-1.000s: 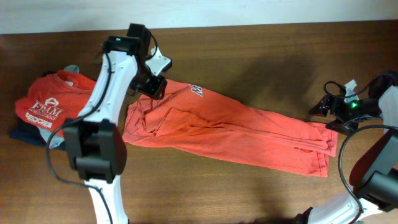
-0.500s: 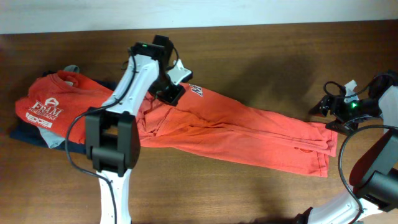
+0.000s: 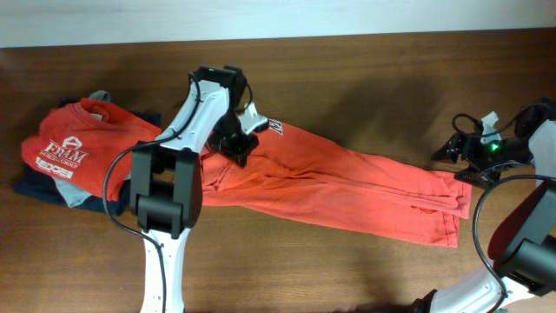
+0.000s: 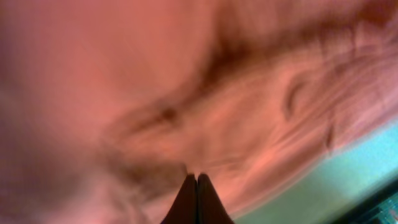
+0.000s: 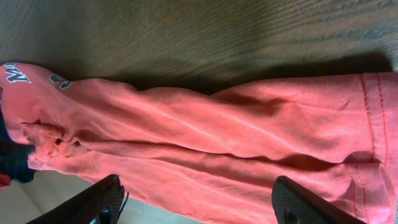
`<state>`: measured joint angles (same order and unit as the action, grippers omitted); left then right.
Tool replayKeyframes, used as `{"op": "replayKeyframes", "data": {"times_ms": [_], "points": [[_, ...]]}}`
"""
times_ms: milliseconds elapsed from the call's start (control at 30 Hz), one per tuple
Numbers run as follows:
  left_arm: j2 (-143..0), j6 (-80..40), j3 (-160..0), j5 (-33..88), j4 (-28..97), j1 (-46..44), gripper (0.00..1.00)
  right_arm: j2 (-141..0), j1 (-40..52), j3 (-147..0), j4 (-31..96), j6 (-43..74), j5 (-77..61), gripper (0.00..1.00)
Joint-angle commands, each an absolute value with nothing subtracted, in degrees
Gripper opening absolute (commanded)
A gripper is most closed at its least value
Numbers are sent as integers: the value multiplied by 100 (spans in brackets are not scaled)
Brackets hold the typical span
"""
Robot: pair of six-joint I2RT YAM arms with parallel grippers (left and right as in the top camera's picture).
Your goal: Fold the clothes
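Observation:
The coral-red pair of sweatpants point(image 3: 347, 178) lies stretched in a long band from the table's middle to the right, its navy lettering point(image 3: 274, 128) showing at the upper left. My left gripper point(image 3: 239, 143) is down on the sweatpants' left part, just below the lettering. In the left wrist view its gripper point(image 4: 196, 177) is shut, with folds of the coral cloth point(image 4: 249, 93) gathered at the tips. My right gripper point(image 3: 452, 153) hovers at the hem end. In the right wrist view that gripper point(image 5: 202, 205) is open wide above the sweatpants point(image 5: 217, 143), holding nothing.
A pile of other clothes sits at the far left: a red tee with white "FRAM" print point(image 3: 74, 143) on top of navy point(image 3: 35, 187) and grey point(image 3: 100, 96) garments. Bare brown wood table point(image 3: 365, 69) surrounds the sweatpants. A pale wall edge runs along the back.
My left gripper has shut and moved right along the sweatpants' upper left, from the waist side to just below the lettering; the sweatpants' left edge is now hidden behind the arm. The right arm has stayed put.

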<state>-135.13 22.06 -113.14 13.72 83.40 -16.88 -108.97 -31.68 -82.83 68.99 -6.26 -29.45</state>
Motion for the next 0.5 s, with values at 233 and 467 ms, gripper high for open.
{"op": "replayKeyframes", "data": {"times_ms": [233,467], "points": [[-13266,1822,-11487,899,9118,-1966,1,-10836,-3159,-8381,6932,-661,-2788,78],[-12416,1243,-11749,-106,9041,-1608,3,-10836,-3393,-8381,6995,491,-502,84]]}}
